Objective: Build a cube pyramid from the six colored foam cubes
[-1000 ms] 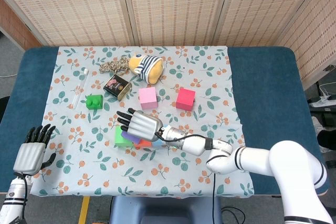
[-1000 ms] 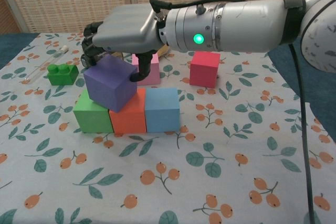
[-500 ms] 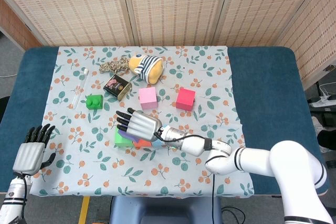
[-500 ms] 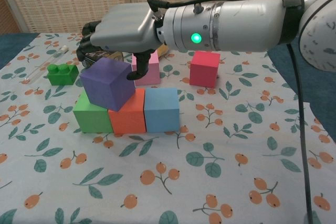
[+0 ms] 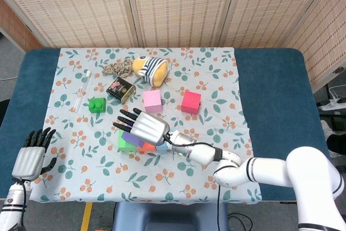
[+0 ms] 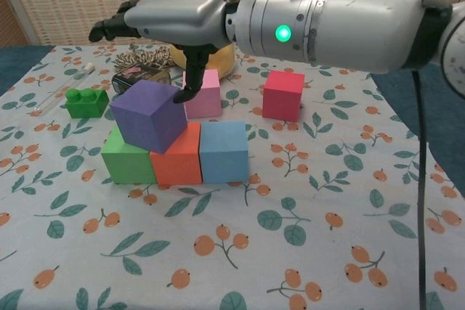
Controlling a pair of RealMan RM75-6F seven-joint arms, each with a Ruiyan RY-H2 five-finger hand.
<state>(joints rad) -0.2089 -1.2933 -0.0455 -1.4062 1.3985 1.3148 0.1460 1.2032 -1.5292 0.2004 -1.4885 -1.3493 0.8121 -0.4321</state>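
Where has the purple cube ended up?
In the chest view the purple cube sits flat but turned atop the green cube and orange cube, left of centre, under the right hand.

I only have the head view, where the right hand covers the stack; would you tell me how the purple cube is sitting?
Observer: The purple cube sits flat, spanning the green cube and orange cube, turned at an angle.
Operator: Is the right hand gripping it?
Observer: No; the right hand is above it with fingers spread, and only its thumb points down by the cube's upper edge.
Operator: And the base row?
Observer: The blue cube stands flush against the orange one, opposite the green.
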